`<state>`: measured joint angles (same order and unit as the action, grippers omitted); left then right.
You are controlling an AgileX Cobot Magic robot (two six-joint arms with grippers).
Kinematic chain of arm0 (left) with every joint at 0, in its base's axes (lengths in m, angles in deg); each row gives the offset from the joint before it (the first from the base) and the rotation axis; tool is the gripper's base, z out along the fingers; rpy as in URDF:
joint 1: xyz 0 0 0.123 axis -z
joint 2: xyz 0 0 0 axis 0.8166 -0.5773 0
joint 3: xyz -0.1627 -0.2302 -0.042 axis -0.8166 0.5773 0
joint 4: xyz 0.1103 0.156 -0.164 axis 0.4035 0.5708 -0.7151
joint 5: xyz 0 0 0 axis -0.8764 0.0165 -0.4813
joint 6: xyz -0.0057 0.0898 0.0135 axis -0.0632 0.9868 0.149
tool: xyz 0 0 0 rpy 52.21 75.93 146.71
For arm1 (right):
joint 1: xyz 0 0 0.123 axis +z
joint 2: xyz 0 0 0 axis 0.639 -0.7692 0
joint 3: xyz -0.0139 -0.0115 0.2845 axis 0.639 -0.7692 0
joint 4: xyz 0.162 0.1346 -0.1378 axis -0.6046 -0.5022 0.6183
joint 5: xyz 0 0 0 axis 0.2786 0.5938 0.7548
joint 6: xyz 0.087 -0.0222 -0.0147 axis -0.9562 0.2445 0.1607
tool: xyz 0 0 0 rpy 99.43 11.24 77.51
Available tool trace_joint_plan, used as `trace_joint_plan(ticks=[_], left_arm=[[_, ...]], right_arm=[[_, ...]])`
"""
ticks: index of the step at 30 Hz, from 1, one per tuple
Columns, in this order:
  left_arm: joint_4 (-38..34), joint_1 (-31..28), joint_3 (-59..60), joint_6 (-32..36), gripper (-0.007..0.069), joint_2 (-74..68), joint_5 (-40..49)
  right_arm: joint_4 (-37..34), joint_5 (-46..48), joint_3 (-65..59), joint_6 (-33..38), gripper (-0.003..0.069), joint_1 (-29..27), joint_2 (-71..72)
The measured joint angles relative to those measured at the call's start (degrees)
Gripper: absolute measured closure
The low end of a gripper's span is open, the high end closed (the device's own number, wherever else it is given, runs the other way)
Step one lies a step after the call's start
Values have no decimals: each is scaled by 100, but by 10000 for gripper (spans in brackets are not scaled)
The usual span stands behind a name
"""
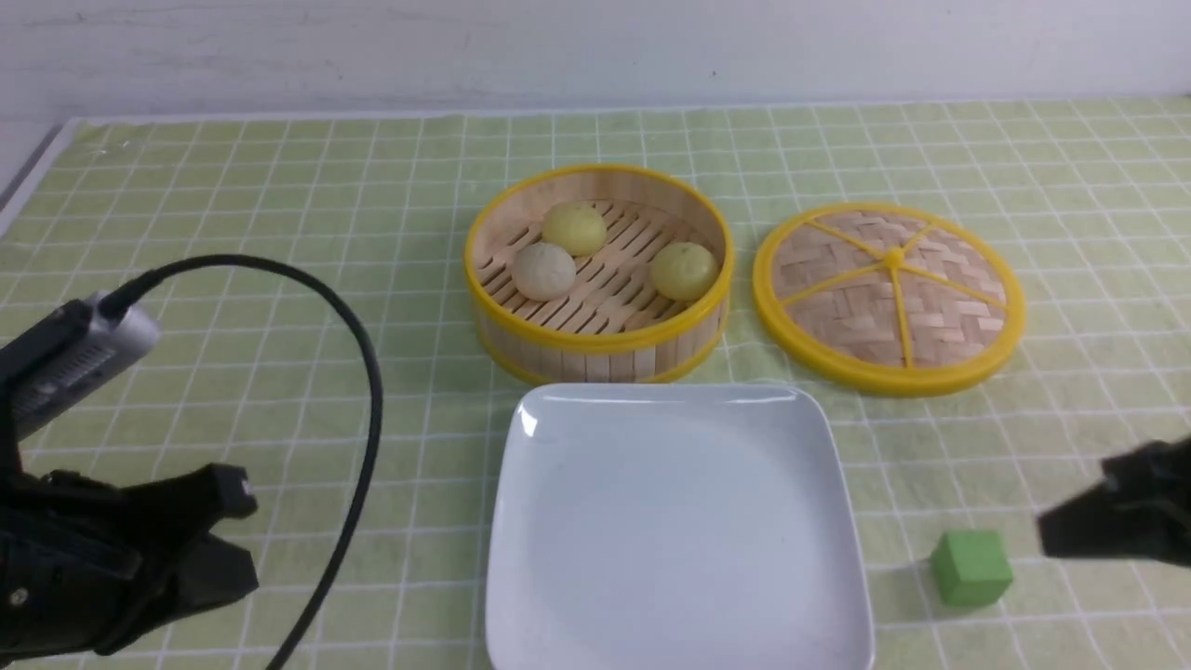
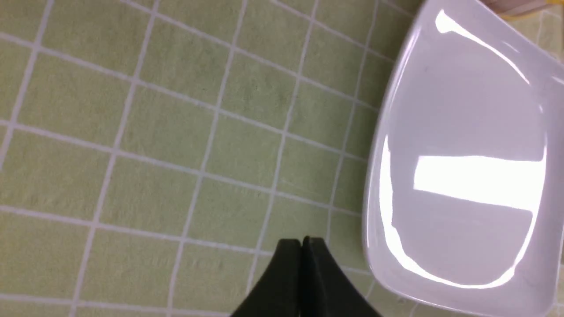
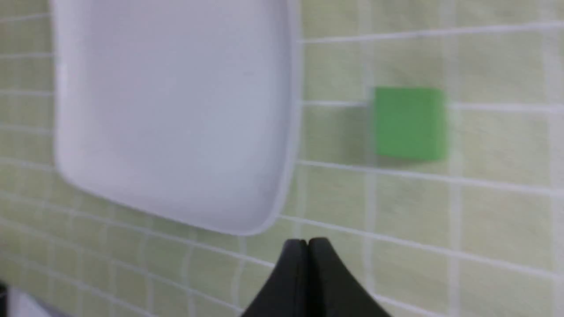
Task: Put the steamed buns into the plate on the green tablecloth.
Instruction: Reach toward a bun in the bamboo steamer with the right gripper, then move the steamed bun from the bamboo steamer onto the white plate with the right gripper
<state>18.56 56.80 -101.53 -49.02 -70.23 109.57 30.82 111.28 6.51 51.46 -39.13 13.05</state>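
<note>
Three steamed buns lie in the open bamboo steamer basket: a pale yellow bun at the back, a greyish-beige bun on the left, and another yellow bun on the right. The white square plate sits empty in front of the basket on the green tablecloth. My left gripper is shut, empty, over the cloth left of the plate. Right of the plate my right gripper is also shut with nothing in it.
The round woven lid lies flat to the right of the basket. A green cube stands on the cloth between the plate and my right gripper. A black cable loops above the left arm.
</note>
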Motion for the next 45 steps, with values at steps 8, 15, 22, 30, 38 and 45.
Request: trace_joint_plan(ticks=[8,15,22,30,38,45], left_arm=[[0,0,-45,233,565,-604,-194],[-174,0,-45,244,521,-605,-239],[-197,0,-45,258,482,-605,-234],[197,0,-45,274,468,-605,-339],[238,0,-45,279,461,-605,-367],[238,0,-45,279,461,-605,-371]], right_arm=[[-343,-94,2042,541,652,1406,-2243],[1211,-793,4445,-327,543,2136,-3984],[1991,-1574,5941,-545,351,2154,-5202],[2207,-3105,6180,-450,312,2158,-6330],[2281,-2964,6202,-423,580,2173,-6284],[2317,-2111,6193,-423,645,2173,-5316]])
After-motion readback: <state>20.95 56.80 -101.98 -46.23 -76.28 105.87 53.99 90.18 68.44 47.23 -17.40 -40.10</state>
